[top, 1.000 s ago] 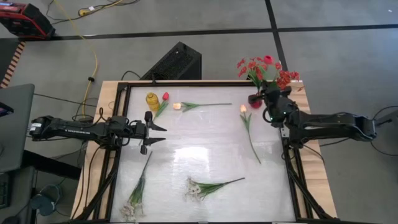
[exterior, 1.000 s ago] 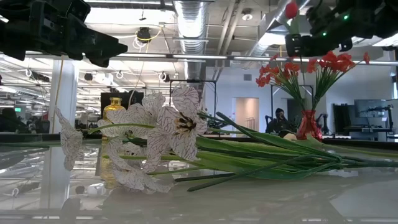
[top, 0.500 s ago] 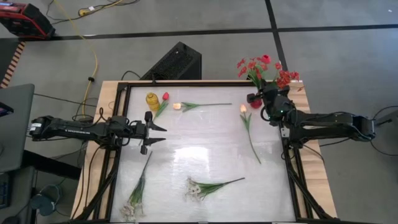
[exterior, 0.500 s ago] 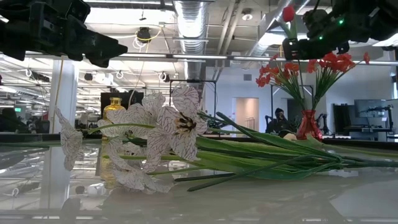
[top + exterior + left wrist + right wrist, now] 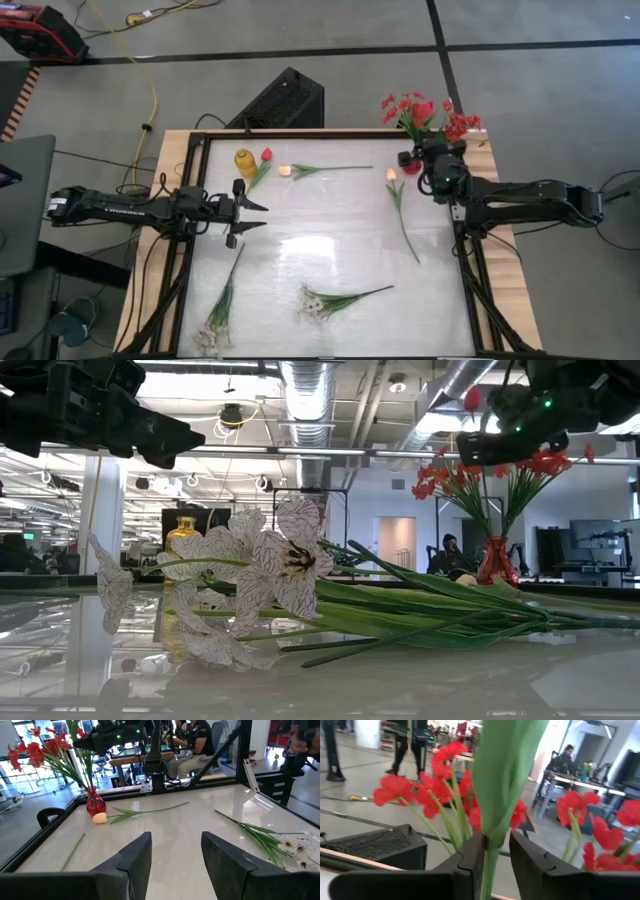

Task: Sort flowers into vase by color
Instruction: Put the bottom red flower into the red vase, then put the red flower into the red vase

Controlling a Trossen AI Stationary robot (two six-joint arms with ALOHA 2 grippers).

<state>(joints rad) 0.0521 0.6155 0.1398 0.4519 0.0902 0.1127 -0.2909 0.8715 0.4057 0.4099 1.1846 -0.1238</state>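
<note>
Your right hand (image 5: 414, 158) sits at the far right corner of the worktop (image 5: 330, 250), right over the red vase (image 5: 496, 562), whose bunch of red blossoms (image 5: 440, 118) fans out beyond the worktop edge. In the right wrist view its two dark fingers (image 5: 470, 857) bracket a green stem and leaf (image 5: 495, 795); there's a narrow gap between them and you can't tell whether they still press the stalk. In the low view a red tulip bud (image 5: 471, 399) stands up beside that hand above the bunch. Your left hand (image 5: 252, 214) hovers over the worktop's left side, fingers (image 5: 135, 857) spread apart and holding nothing. Lying loose on the worktop: a red tulip (image 5: 263, 160) just beside the yellow vase (image 5: 245, 163) at the far left; a cream tulip (image 5: 320, 169) next to that, stalk pointing right; another cream tulip (image 5: 400, 205) near the right side, bud close to the red vase, stalk running toward the near edge; a white blossom spray (image 5: 222, 305) at the near left corner; a second white spray (image 5: 335, 299) near the middle of the near edge. People sit at desks in the room behind (image 5: 565, 762).
</note>
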